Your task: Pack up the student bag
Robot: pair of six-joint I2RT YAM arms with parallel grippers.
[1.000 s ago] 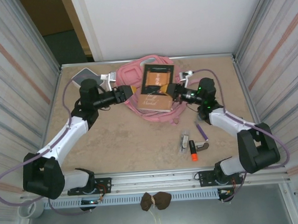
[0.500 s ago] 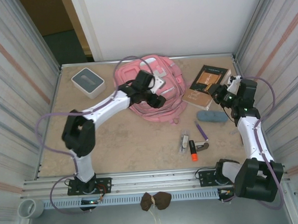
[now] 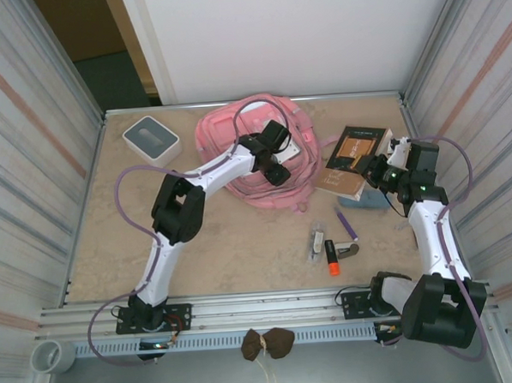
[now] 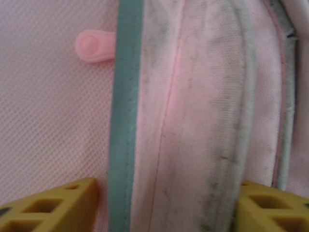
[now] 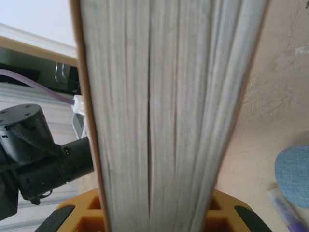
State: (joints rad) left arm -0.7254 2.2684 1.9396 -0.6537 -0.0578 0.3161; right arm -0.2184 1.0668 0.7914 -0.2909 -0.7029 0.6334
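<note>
The student bag, a pink backpack, lies at the back middle of the table. My left gripper is down on its right front part. In the left wrist view its yellow fingers stand either side of a raised fold of pink fabric beside a teal zip line, closing on that fold. A pink zip pull lies just beyond. My right gripper is shut on a book right of the bag. Its page edges run up between that gripper's jaws.
A grey-and-white box sits at the back left. A blue pouch lies under the right gripper. In front of it are a purple pen, an orange marker and small silver items. Ribbed walls close both sides.
A second ago the book was over the bag between both grippers; now the right gripper holds it right of the bag. The left gripper has moved onto the bag's right front.
</note>
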